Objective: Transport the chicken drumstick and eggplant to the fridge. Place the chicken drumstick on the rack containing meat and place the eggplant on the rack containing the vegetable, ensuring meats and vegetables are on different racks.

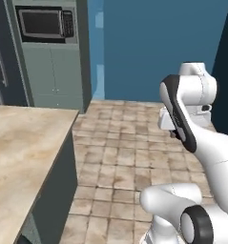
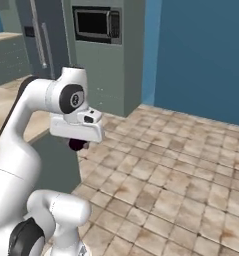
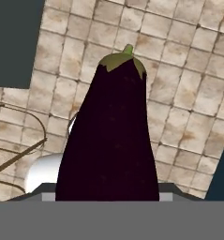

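Arm folded, elbow high, wrist turned down; end effector (image 2: 77,144) clamped on eggplant (image 3: 108,140)

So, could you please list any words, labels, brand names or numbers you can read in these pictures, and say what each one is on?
None can be read.
microwave: its control panel beside the door is too blurred to read.
fridge: a small dark panel, no legible marks.
eggplant: no label.
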